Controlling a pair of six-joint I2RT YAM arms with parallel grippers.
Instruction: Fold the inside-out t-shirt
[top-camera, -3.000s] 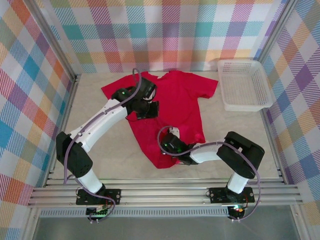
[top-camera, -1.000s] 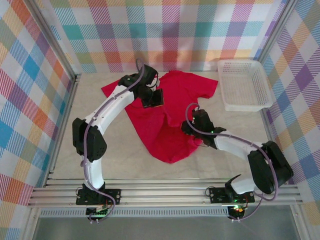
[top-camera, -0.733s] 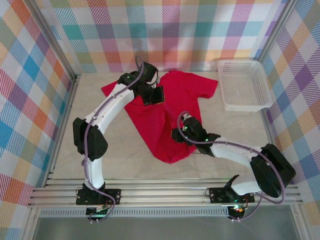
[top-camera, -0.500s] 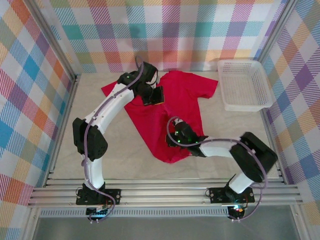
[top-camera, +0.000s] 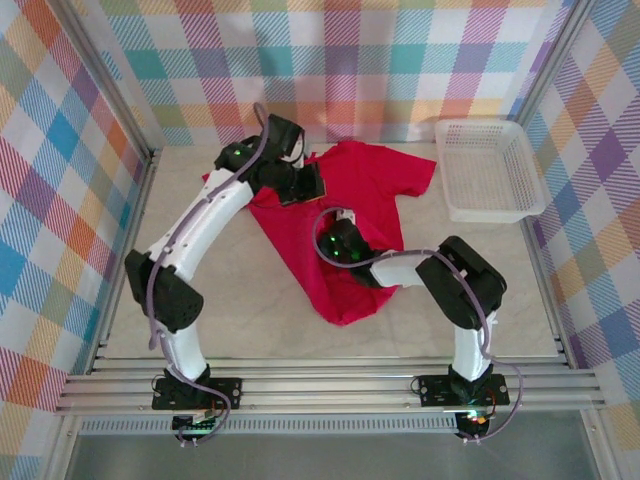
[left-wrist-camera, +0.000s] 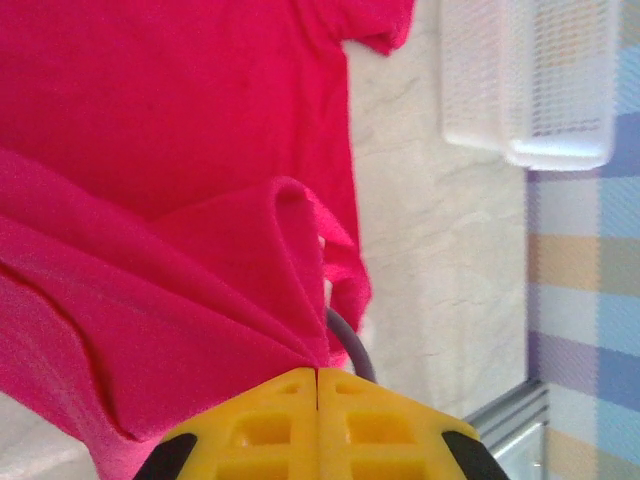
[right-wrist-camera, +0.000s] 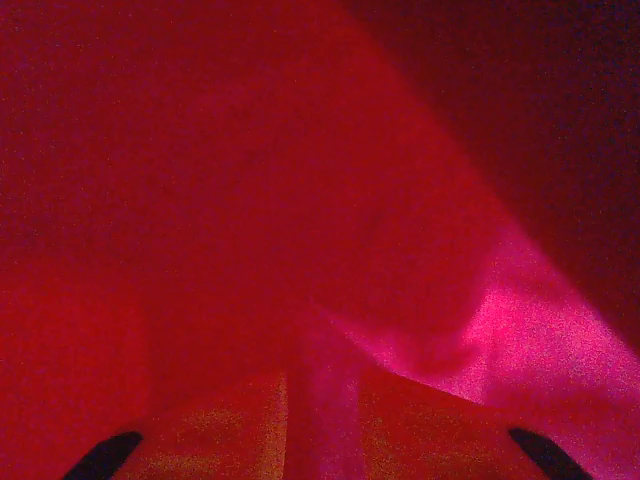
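Red t-shirt (top-camera: 372, 190) lies pinched in the left tool (left-wrist-camera: 318, 372) only.

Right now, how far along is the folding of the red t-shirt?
Early stage. Done: the t-shirt lies on the table, one sleeve flat near the basket. In hand: the left jaw is shut on a raised fold of red cloth near the collar; the right is partly open around cloth mid-body. To do: no neat fold is finished; the lower half is bunched and skewed.
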